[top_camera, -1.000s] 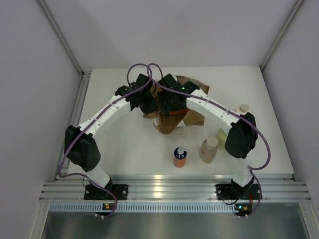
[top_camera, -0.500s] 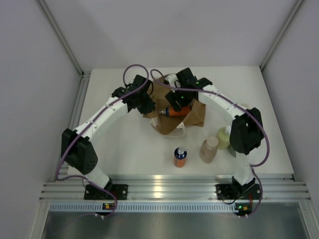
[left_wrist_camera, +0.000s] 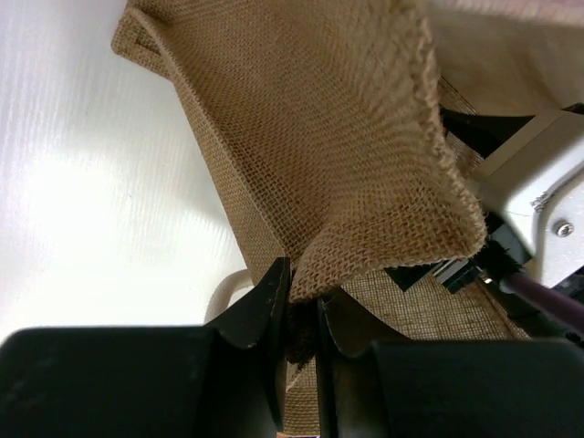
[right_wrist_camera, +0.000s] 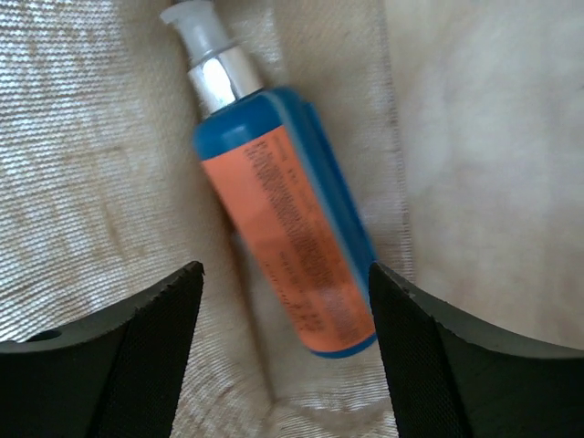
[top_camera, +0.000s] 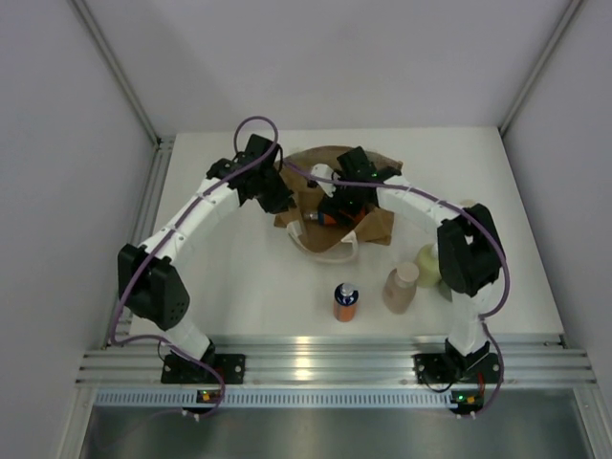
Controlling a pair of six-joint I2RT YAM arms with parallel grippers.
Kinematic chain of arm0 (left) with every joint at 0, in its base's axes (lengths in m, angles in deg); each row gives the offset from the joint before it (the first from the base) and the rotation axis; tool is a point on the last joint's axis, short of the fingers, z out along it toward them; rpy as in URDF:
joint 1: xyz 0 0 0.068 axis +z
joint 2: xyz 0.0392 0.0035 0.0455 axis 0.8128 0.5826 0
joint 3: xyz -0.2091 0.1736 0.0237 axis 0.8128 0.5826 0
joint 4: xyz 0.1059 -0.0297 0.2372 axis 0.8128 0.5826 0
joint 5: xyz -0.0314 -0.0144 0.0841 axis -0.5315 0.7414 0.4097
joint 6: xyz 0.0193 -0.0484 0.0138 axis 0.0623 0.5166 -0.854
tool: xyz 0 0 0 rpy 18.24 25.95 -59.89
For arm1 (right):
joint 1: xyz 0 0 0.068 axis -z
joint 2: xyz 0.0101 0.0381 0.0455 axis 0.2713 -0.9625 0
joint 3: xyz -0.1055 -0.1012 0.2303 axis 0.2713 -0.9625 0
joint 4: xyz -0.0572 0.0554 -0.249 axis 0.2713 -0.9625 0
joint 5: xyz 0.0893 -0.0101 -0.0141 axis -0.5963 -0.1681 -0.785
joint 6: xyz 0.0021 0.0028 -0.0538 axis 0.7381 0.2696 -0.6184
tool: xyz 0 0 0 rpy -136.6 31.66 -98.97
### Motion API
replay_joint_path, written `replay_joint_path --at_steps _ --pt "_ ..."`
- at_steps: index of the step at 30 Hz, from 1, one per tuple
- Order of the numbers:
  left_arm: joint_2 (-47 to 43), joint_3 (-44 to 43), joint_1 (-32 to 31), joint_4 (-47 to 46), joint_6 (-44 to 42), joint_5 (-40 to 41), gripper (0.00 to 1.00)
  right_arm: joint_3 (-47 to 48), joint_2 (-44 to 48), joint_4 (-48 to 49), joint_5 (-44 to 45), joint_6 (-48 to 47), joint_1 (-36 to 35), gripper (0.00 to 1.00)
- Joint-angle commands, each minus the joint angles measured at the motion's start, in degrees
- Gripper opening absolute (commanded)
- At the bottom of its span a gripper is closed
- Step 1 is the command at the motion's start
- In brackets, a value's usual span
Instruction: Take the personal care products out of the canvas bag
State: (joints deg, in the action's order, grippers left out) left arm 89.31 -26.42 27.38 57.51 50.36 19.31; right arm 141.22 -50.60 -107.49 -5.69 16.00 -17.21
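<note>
The tan canvas bag (top_camera: pixel 379 224) lies at the table's middle back, its mouth held open. My left gripper (top_camera: pixel 279 199) is shut on the bag's woven rim (left_wrist_camera: pixel 365 137) and holds that edge up, as the left wrist view (left_wrist_camera: pixel 306 306) shows. An orange bottle with a blue side and white pump top (right_wrist_camera: pixel 283 233) lies on the pale lining inside the bag; a bit of it shows from above (top_camera: pixel 327 219). My right gripper (right_wrist_camera: pixel 285 306) is open inside the bag, its fingers either side of the bottle's lower end, not touching it. It also shows from above (top_camera: pixel 339 208).
Three bottles stand on the table in front of the bag: an orange one with a blue cap (top_camera: pixel 345 302), a pinkish-beige one (top_camera: pixel 400 288) and a yellow-green one (top_camera: pixel 426 266) beside the right arm. A white bag handle (top_camera: pixel 327 251) loops toward them.
My right gripper has come down from above the bag into its mouth, over the orange bottle. My left gripper has stayed in place, holding the bag's rim.
</note>
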Motion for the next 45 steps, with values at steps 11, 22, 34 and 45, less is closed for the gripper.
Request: replay_joint_path --at_steps 11,22,34,45 --pt "-0.1 -1.8 0.6 5.9 -2.4 -7.1 0.00 7.1 -6.1 3.8 -4.5 -14.6 0.2 0.79" --pt "0.2 -3.0 4.4 6.0 -4.3 -8.5 0.00 8.2 -12.4 -3.0 -7.3 -18.7 0.1 0.77" --pt "0.6 -4.7 5.7 6.7 -4.4 -9.9 0.00 10.8 -18.5 -3.2 -2.6 -17.9 -2.6 0.50" --pt "-0.9 -2.1 5.7 6.8 -3.5 -8.5 0.00 15.9 -16.3 -1.6 -4.1 -10.7 -2.5 0.00"
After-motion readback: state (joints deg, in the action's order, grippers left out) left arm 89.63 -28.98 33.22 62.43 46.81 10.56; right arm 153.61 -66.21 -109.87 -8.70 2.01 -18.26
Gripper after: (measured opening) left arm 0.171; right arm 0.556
